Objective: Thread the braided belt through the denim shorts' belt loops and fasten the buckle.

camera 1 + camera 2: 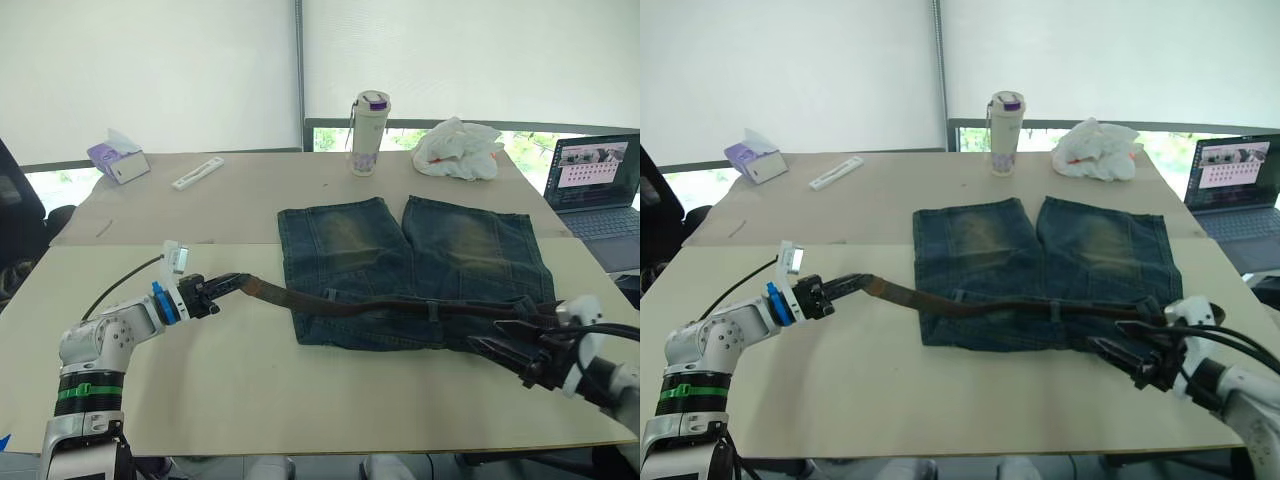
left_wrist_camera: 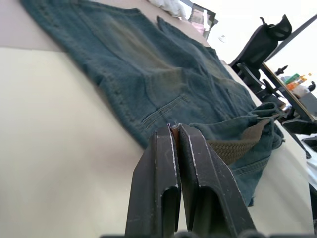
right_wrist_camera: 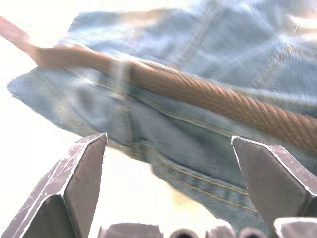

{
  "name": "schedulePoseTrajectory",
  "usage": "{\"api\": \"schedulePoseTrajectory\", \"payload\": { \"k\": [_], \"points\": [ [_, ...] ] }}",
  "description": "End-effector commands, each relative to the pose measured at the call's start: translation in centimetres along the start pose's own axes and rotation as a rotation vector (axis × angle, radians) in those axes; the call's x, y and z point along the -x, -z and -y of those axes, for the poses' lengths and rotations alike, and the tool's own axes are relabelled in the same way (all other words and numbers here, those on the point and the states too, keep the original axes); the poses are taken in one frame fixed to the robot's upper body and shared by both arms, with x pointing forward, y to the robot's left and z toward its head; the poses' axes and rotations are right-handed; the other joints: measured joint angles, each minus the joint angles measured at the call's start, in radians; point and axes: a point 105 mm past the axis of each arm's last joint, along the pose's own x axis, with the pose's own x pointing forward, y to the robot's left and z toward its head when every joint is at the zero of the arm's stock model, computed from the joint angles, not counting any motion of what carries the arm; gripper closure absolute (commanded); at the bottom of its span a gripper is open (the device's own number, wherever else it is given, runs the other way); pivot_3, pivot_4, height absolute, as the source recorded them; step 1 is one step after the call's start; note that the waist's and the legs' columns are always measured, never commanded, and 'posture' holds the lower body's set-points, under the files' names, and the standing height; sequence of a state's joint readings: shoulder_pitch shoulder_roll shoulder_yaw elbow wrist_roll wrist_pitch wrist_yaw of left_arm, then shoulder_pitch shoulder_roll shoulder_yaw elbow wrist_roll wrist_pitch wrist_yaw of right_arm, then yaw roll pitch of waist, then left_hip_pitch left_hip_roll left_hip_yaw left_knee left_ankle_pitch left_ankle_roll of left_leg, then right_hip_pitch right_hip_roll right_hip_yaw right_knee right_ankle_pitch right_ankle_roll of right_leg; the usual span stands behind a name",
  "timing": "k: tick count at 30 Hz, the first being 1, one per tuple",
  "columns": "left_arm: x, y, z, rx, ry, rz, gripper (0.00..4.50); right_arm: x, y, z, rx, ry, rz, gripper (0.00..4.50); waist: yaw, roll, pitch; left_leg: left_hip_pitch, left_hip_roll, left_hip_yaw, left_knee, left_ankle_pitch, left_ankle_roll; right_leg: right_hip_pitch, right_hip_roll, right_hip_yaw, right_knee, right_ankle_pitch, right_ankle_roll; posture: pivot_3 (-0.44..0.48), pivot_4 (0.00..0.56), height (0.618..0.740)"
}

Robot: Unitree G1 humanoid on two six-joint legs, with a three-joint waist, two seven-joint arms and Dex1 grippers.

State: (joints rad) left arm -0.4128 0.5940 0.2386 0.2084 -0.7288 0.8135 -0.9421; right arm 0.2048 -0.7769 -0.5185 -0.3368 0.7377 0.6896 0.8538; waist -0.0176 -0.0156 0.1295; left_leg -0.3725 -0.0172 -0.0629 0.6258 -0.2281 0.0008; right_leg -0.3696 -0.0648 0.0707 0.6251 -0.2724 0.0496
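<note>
Threading step in hand. Right pincer (image 1: 1118, 350) spread wide beside waistband, gripping nothing; left pincer (image 1: 222, 288) clamped on end of dark olive-brown braided belt (image 1: 340, 303), strung across dark blue faded denim shorts (image 1: 420, 262) on pale surface (image 1: 300, 390). Next, probably: catch free end, find buckle.

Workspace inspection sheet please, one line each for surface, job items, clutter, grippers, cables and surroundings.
Surface: beige table, a second table butted behind it.
Job's things: denim shorts lie flat, waistband toward the robot; braided belt runs along the waistband, passing under a belt loop. Buckle: not made out.
Clutter: tissue box, white strip, bottle, crumpled white bag, laptop.
Grippers: left gripper shut on the belt's end; right gripper open at the waistband.
Cables: black cable looping off the left wrist.
Surroundings: window blinds, office chairs.
</note>
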Motion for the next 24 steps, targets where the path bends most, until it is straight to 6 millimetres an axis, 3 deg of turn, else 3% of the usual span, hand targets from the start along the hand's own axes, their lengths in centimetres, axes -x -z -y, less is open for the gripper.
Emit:
{"api": "schedulePoseTrajectory", "payload": {
  "k": [1, 7, 16, 24],
  "points": [
    [0.0, -1.5, 1.2, -0.034, 0.057, 0.042, 4.50, -1.0, -3.7, -0.5, 0.063, -0.009, 0.138, 0.09, -0.005, 0.000, 0.000, 0.001, 0.000, 0.000, 0.000, 0.000, 0.000, 0.000, 0.000, 0.000, 0.000, 0.000, 0.000, 0.000, 0.150, 0.740],
    [-0.6, -1.4, 1.5, -0.032, 0.060, 0.049, 4.50, -4.7, -2.0, 0.3, 0.298, 0.030, 0.036, 0.09, 0.003, -0.001, 0.001, 0.001, 0.000, 0.000, 0.000, 0.000, 0.000, -0.001, 0.003, 0.001, 0.000, 0.000, 0.000, 0.000, 0.150, 0.740],
    [-0.9, -1.4, 1.7, -0.042, 0.056, 0.052, 4.50, -5.5, -1.0, 0.3, 0.373, -0.089, -0.065, 0.09, 0.004, 0.000, 0.001, 0.000, -0.001, 0.000, 0.000, 0.000, 0.000, -0.001, 0.000, 0.000, 0.000, 0.000, 0.000, 0.000, 0.150, 0.740],
    [-1.6, -1.2, 2.2, -0.048, 0.068, 0.053, 4.50, -5.0, -0.1, 0.1, 0.335, -0.259, -0.253, 2.68, 0.003, 0.000, 0.001, 0.000, -0.001, 0.000, 0.000, 0.000, 0.000, -0.001, 0.001, 0.000, 0.000, 0.000, 0.000, 0.000, 0.150, 0.740]
  ]
}}
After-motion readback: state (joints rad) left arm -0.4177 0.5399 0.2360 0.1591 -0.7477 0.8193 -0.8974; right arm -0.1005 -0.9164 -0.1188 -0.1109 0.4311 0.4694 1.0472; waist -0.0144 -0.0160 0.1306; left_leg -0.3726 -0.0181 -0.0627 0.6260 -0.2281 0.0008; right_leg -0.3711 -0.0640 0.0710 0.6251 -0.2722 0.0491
